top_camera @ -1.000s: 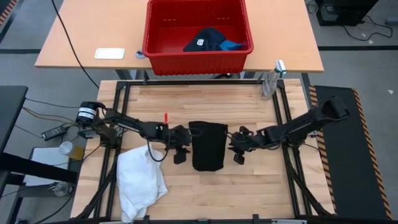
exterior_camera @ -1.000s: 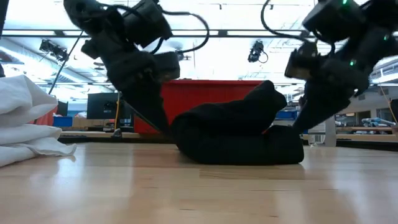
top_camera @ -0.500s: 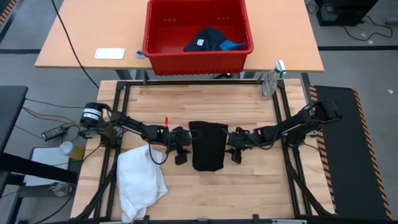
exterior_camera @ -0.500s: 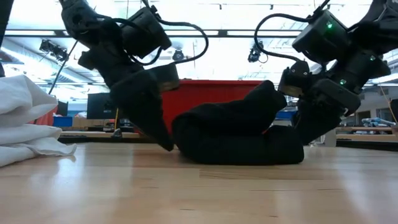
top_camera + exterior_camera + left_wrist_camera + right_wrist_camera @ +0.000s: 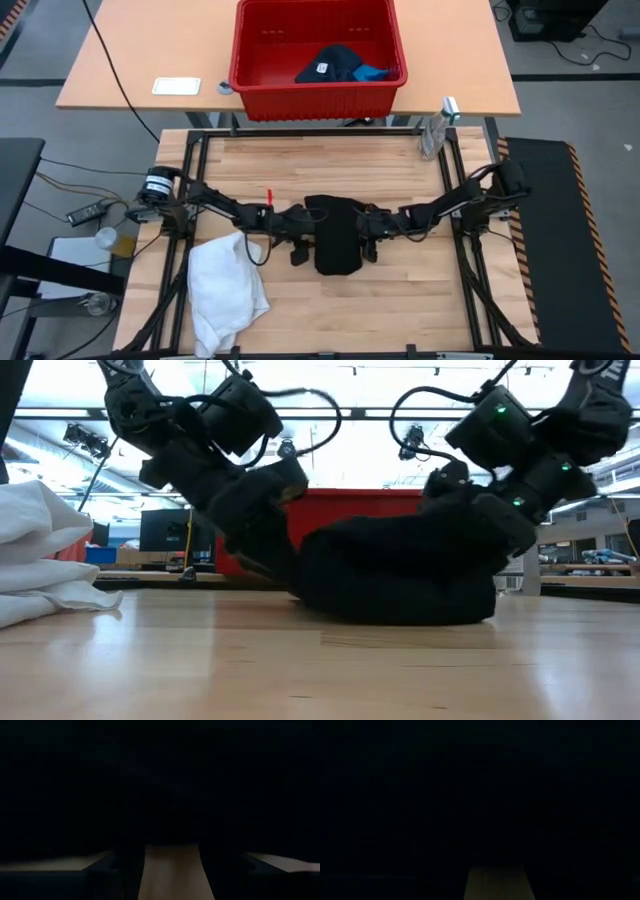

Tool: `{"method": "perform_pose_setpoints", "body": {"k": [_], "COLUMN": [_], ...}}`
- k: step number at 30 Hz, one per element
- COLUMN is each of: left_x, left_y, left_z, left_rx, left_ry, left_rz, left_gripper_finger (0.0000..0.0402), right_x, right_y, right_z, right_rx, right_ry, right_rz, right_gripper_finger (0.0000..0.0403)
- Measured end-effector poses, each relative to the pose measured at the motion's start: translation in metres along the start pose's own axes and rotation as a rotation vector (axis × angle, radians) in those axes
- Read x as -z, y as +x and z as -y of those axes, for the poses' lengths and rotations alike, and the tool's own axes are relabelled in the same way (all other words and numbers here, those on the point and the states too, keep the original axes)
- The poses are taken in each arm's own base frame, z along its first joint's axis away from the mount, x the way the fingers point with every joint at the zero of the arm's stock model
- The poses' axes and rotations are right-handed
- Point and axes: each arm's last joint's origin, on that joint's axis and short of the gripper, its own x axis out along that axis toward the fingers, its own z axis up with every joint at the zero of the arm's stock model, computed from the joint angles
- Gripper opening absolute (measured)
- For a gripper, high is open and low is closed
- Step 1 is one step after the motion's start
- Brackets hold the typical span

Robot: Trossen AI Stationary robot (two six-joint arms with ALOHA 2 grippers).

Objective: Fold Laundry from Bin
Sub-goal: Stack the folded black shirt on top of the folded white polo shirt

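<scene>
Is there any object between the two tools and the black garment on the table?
Nothing visible. The left tool and the right tool press against opposite sides of the black garment, with no gap for anything between them.

No text, label, brand or number can be read on anything here.

- Black garment (image 5: 337, 236) lies mid-table between the 2 grippers: left gripper (image 5: 303, 236) touching its left edge, right gripper (image 5: 368, 234) its right.
- White garment (image 5: 226, 288) lies at front-left.
- Bin (image 5: 252, 60) stands behind.
</scene>
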Motion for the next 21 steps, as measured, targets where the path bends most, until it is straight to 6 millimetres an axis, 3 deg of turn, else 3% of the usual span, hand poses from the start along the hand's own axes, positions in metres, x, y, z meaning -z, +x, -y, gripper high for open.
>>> {"method": "perform_pose_setpoints", "body": {"k": [3, 8, 21], "left_x": [-0.003, -0.006, -0.018], "left_y": [-0.001, -0.010, -0.064], "left_z": [-0.001, 0.005, 0.043], "left_rx": [0.002, 0.054, 0.085], "left_ry": [0.004, 0.022, 0.103], "left_rz": [0.018, 0.006, 0.001], "left_gripper_finger": [0.0189, 0.0186, 0.0160], "right_x": [-0.008, -0.028, -0.065], "right_y": [0.008, 0.006, 0.005], "right_z": [-0.003, -0.017, -0.060], "right_rx": [-0.013, -0.066, -0.102], "right_ry": [-0.025, -0.098, -0.166], "right_rz": [0.007, 0.074, 0.140], "right_gripper_finger": [0.0176, 0.0163, 0.0148]}}
